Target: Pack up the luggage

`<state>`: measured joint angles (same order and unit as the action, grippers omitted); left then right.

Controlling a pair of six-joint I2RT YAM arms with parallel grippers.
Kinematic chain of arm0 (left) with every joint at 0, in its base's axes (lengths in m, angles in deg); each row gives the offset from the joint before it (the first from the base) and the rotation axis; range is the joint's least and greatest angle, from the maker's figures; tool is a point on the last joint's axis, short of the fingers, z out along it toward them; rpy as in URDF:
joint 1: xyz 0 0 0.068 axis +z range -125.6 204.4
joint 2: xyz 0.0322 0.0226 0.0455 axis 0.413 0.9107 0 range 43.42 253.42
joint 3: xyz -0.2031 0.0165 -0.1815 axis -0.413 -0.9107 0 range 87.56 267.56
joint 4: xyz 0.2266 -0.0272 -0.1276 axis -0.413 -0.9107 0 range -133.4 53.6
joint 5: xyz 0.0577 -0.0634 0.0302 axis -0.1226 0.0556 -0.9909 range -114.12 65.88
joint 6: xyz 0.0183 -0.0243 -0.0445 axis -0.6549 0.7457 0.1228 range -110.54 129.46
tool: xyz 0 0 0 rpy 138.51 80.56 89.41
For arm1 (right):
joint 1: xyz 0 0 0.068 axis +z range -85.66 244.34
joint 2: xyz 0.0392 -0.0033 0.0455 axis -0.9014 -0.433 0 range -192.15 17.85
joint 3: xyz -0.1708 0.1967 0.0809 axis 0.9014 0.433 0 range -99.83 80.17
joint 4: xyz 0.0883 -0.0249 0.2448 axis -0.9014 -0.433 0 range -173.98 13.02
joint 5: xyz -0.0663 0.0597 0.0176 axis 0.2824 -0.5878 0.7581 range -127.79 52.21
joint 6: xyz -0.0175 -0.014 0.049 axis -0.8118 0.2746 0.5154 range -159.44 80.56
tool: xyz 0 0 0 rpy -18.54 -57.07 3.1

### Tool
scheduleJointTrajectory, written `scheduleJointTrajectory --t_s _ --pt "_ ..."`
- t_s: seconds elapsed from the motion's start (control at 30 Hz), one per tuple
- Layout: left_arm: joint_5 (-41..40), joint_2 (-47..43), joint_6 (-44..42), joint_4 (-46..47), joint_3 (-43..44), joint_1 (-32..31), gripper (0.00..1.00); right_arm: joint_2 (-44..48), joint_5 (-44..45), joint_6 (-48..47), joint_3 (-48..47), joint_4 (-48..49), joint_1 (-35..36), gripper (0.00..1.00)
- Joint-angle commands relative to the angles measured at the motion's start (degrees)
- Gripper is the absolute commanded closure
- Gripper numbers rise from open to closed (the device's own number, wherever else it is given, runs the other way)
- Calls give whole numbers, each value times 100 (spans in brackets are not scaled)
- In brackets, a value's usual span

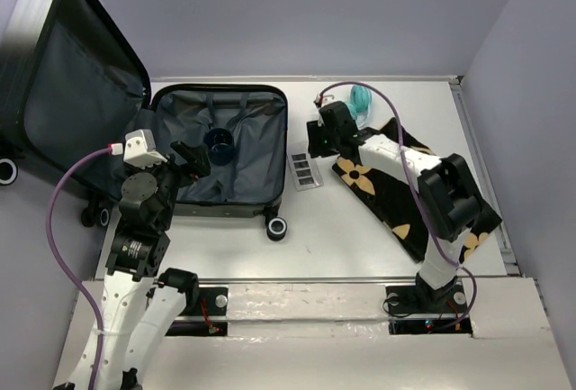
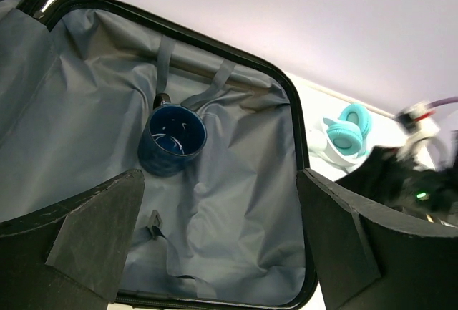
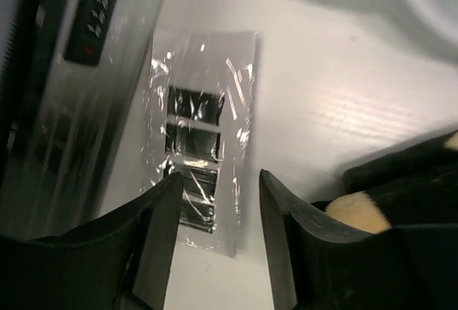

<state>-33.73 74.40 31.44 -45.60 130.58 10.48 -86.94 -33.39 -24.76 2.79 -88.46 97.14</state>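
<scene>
The luggage (image 1: 256, 160) lies open at the left of the table, its lid (image 1: 67, 75) propped up further left, showing grey lining (image 2: 93, 88). A dark blue mug (image 1: 220, 145) (image 2: 170, 140) stands inside near the back. My left gripper (image 1: 192, 160) (image 2: 218, 181) hovers over the suitcase's near left part, open wide with nothing between its fingers. My right gripper (image 1: 315, 136) (image 3: 220, 177) is open just above a clear plastic packet of black items (image 1: 303, 167) (image 3: 200, 117) that lies on the table beside the suitcase's right wall. It holds nothing.
Teal headphones (image 1: 360, 99) (image 2: 343, 132) lie at the back right. A black cloth with tan flowers (image 1: 378, 187) (image 3: 401, 181) is spread under the right arm. A suitcase wheel (image 1: 276, 227) sticks out at the near right corner. Walls enclose the table at the back and right.
</scene>
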Motion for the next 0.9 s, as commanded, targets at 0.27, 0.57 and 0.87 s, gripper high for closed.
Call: scheduleJointTrajectory --t_s 0.27,0.57,0.87 --pt "73 -57 -62 321 66 20 1 -1139 -801 351 -515 -284 -265 44" --pt "117 -57 -62 330 66 20 1 -1298 -1151 544 -68 -214 -265 63" --pt "143 -92 -62 348 39 38 1 -701 -1653 887 830 296 -265 88"
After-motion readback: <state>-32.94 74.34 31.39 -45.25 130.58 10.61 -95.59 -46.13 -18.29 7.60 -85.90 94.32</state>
